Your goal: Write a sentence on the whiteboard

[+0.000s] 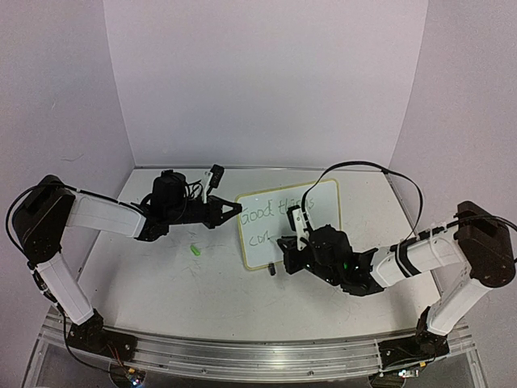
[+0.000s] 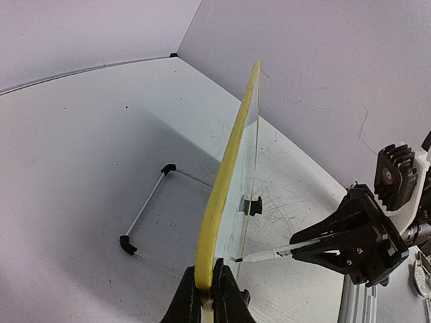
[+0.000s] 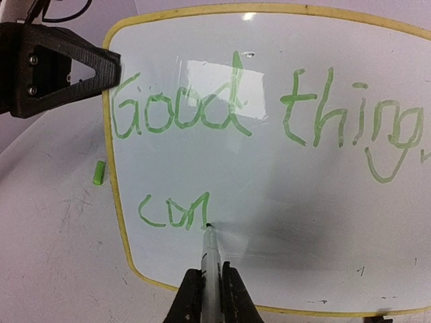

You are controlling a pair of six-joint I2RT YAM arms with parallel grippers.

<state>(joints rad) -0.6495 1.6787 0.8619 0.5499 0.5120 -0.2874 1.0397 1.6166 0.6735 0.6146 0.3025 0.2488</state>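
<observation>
Whiteboard (image 3: 283, 222) standing on edge between my two grippers. Looks thin, light, stiff, slick-faced. Likely to tip or skid under pen pressure, so yellow rim is place to hold. Left gripper (image 2: 214, 282) clamped on board's left rim, bracing. Right gripper (image 3: 209, 296) closed round marker (image 3: 210, 252), tip touching board just after "con". Sentence (image 3: 178, 111): top line across board, second line only started at lower left. Green cap (image 3: 99, 173) lying just left of board.

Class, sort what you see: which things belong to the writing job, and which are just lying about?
In use: whiteboard, green lettering, marker, left claw on the board's rim, right claw holding the marker.
Lying about: small green piece on the tabletop.
</observation>
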